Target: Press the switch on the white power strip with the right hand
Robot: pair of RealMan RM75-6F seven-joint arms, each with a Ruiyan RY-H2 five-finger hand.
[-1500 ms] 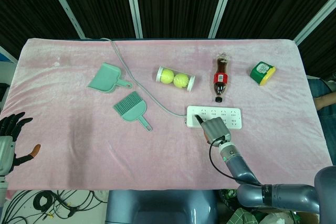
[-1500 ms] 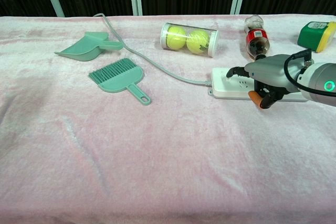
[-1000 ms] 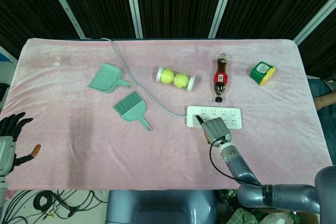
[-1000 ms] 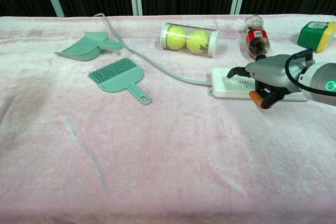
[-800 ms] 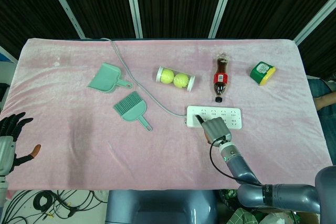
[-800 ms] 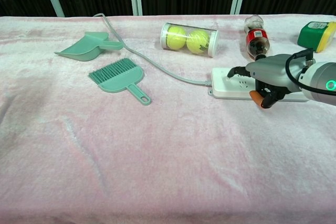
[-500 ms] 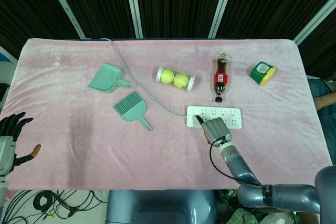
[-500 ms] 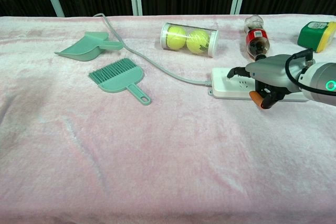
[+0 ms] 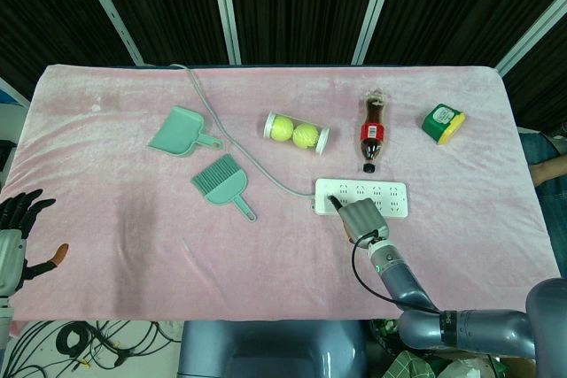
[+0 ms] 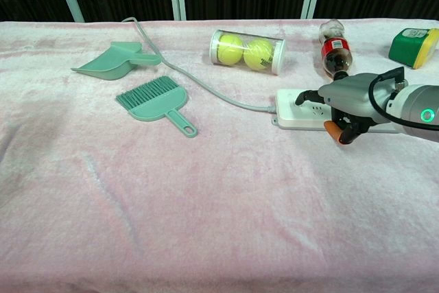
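Observation:
The white power strip (image 9: 381, 196) (image 10: 291, 116) lies on the pink cloth right of centre, its grey cord running off to the far left. My right hand (image 9: 360, 218) (image 10: 348, 99) hovers over the strip's left end. One dark fingertip (image 10: 300, 99) is stretched out and touches the strip's top where the switch sits; the other fingers are curled in and hold nothing. The switch itself is hidden under the finger. My left hand (image 9: 15, 229) is held above the table's left edge with fingers spread, empty.
A cola bottle (image 9: 371, 131) lies just behind the strip. A clear tube of tennis balls (image 9: 296, 132), a teal brush (image 9: 223, 182) and dustpan (image 9: 180, 131) lie to the left. A green and yellow container (image 9: 442, 123) stands at the far right.
The right hand has barely moved, the outstretched fingertip still on the strip's left end. The left hand has not moved.

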